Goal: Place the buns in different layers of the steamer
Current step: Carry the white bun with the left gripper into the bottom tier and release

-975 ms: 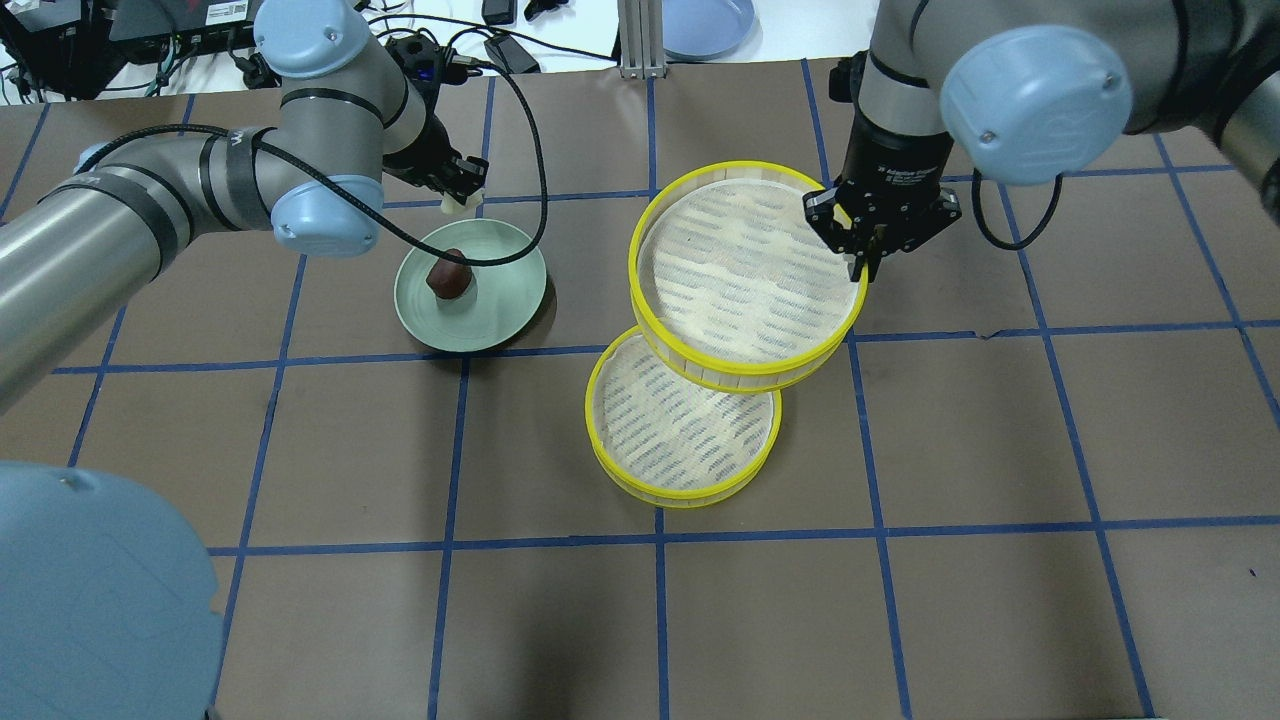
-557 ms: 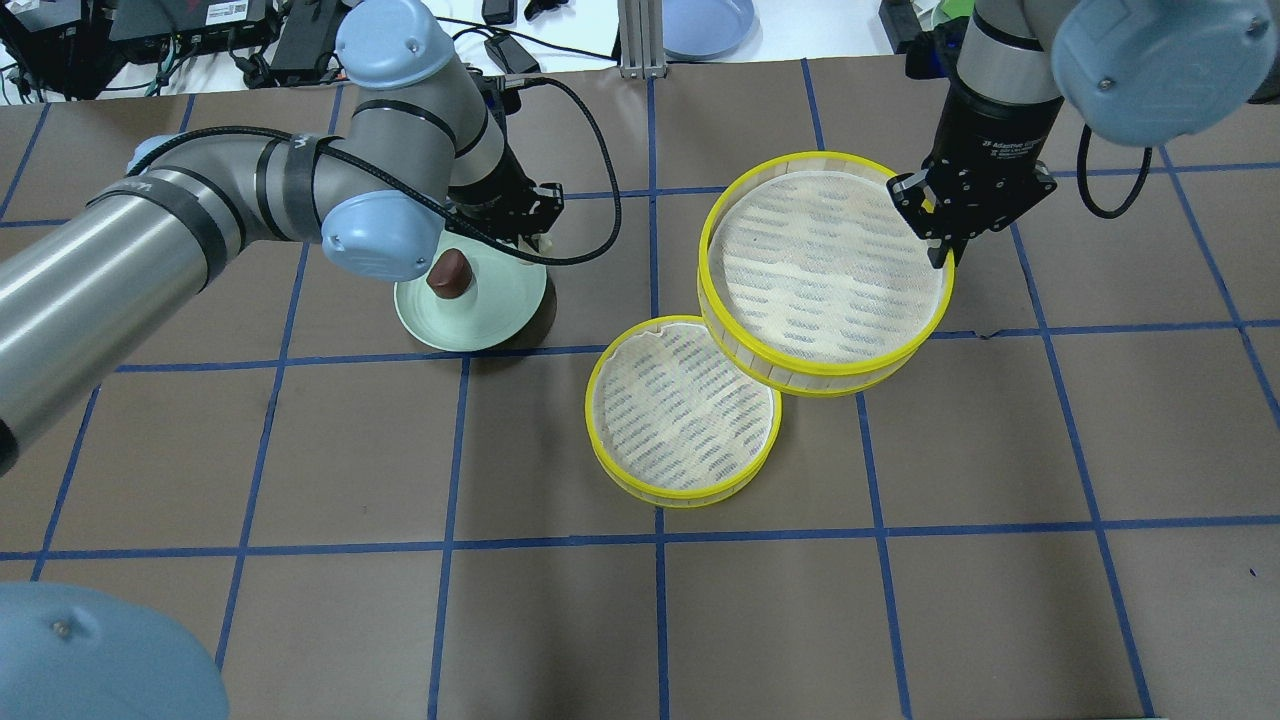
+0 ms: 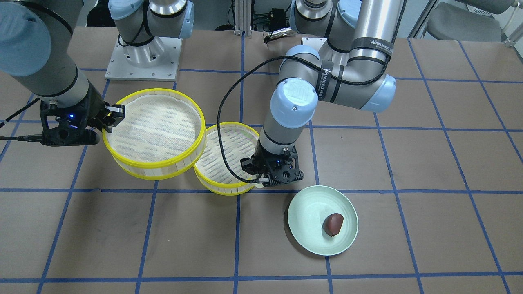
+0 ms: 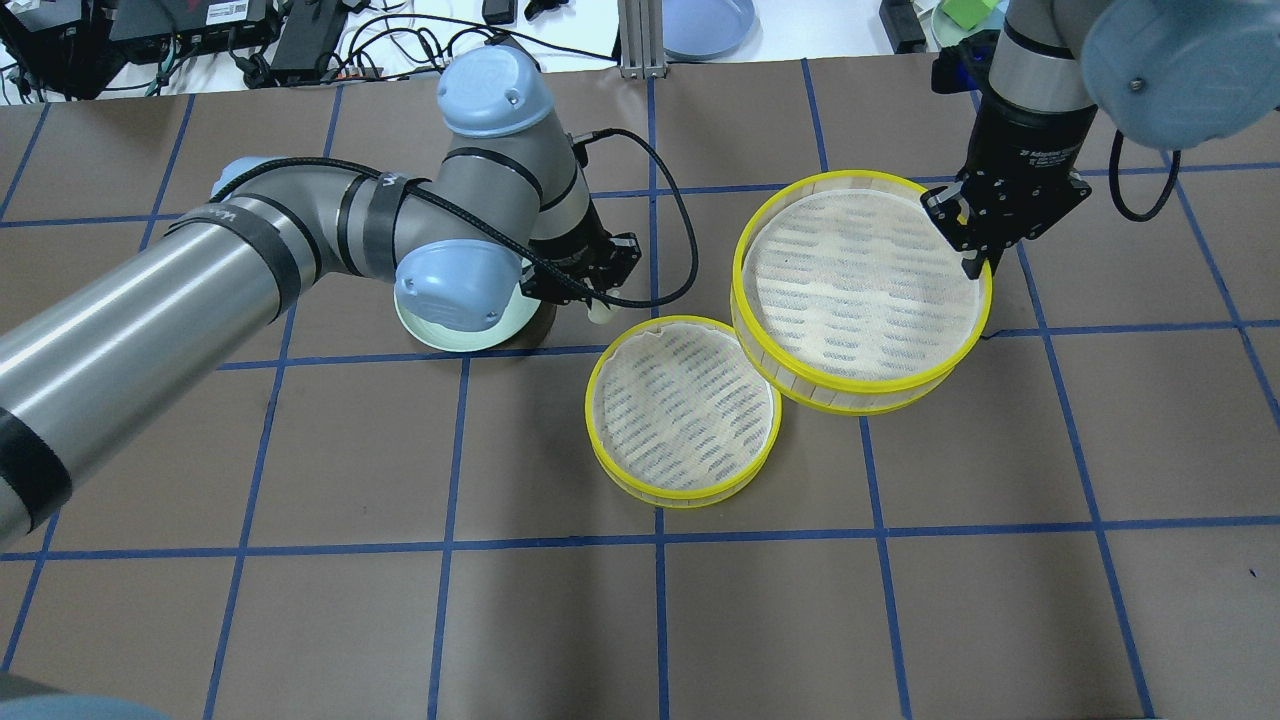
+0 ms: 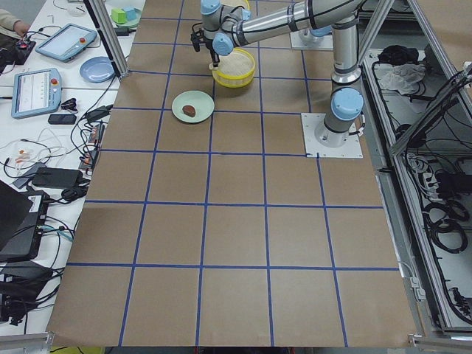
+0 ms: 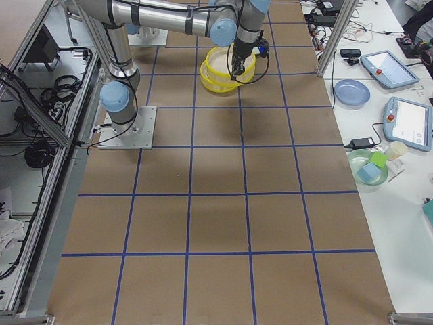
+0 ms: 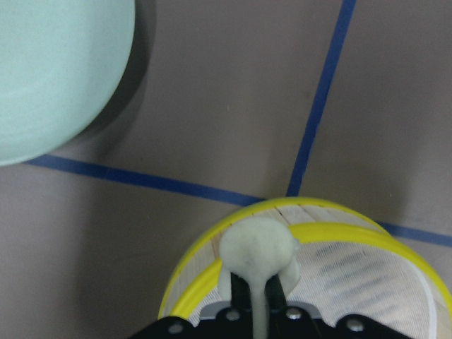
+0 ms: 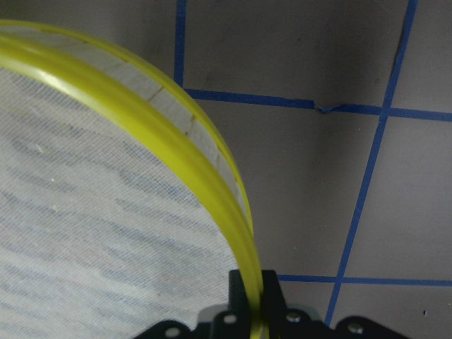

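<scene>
My left gripper (image 4: 592,298) is shut on the cream-white bun (image 7: 258,247) and holds it over the far-left rim of the lower steamer tray (image 4: 683,408), which sits on the table. My right gripper (image 4: 975,262) is shut on the yellow rim of the other steamer tray (image 4: 862,290) and holds it tilted, to the right of the lower tray and overlapping its edge. The reddish-brown bun (image 3: 333,223) lies on the pale green plate (image 3: 310,212); in the overhead view my left arm hides it.
The green plate (image 4: 470,345) lies just left of the lower tray, under my left elbow. A blue plate (image 4: 705,25), cables and electronics lie beyond the table's far edge. Blue tape lines grid the brown table.
My left gripper has moved right from the plate with the white bun to the lower tray's rim. My right gripper has carried the other tray rightward, uncovering the lower tray.
</scene>
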